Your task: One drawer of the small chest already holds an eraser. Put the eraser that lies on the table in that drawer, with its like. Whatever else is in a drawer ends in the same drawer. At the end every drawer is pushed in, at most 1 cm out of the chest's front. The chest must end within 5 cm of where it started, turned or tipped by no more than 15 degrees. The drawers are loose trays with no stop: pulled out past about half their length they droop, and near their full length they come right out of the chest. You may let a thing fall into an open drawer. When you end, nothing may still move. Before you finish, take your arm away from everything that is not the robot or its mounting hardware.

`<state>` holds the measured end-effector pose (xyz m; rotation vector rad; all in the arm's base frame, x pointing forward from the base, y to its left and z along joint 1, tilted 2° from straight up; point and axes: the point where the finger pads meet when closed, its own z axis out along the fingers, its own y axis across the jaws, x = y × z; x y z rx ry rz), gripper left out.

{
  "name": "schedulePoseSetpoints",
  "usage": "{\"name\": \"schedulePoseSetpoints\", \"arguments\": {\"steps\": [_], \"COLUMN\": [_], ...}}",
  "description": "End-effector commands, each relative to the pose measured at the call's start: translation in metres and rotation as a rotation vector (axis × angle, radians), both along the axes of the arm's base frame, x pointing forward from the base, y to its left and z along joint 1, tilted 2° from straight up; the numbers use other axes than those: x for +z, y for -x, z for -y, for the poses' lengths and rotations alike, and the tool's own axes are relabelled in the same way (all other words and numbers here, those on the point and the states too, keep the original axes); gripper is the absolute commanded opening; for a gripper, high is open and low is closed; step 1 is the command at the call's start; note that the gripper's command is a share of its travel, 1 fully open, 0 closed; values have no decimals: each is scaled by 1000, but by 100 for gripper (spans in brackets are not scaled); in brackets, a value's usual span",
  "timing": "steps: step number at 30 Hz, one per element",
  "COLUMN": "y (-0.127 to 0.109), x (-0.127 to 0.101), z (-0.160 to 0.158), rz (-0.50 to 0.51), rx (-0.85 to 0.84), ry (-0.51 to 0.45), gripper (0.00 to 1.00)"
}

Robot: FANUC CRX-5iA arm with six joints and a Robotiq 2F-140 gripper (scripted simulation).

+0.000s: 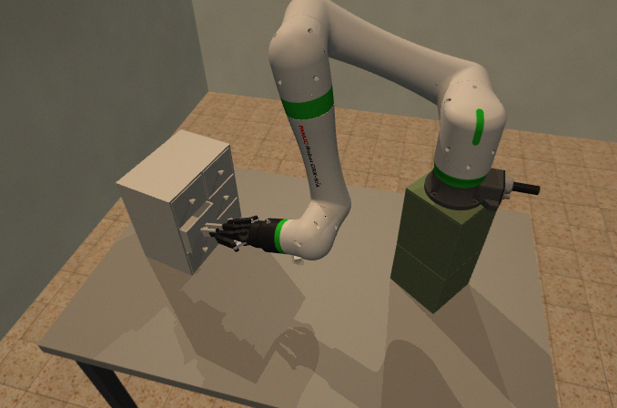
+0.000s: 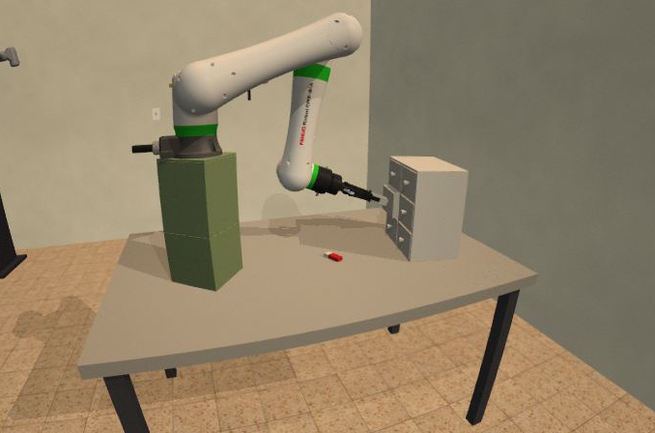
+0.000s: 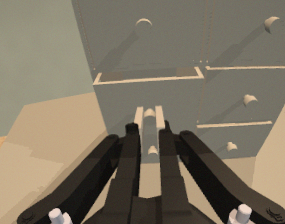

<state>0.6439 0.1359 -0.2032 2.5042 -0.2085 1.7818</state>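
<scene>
The small chest [image 1: 148, 216] [image 2: 438, 214] stands upright, with two columns of three drawers. Its middle drawer [image 1: 190, 236] [image 2: 391, 196] [image 3: 115, 102], in the left column in the wrist view, is pulled partly out and looks level. Only a narrow strip of its inside shows; no contents can be made out. My gripper [image 1: 208, 229] [image 2: 383, 200] [image 3: 149, 116] is shut on this drawer's knob [image 3: 149, 112]. The red eraser with a white end [image 2: 333, 256] lies on the table in front of the chest. In the top view the arm hides most of it.
The other drawers, such as the top one [image 3: 108, 35] above the pulled one, look pushed in. The green pedestal [image 1: 429, 245] [image 2: 201, 219] carries the arm at the other end of the table [image 1: 348, 298] [image 2: 287, 301]. A wall [image 2: 568, 153] rises behind the chest.
</scene>
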Motion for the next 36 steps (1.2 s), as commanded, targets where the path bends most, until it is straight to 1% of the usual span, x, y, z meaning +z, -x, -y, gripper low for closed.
{"name": "schedulePoseSetpoints", "arguments": {"steps": [1,25,36], "y": [3,34,42], "x": [0,0,0], "z": [-1,-5,-6], "rz": [0,0,0], "rx": [0,0,0], "ry": [0,0,0], "gripper": [8,8,8]}}
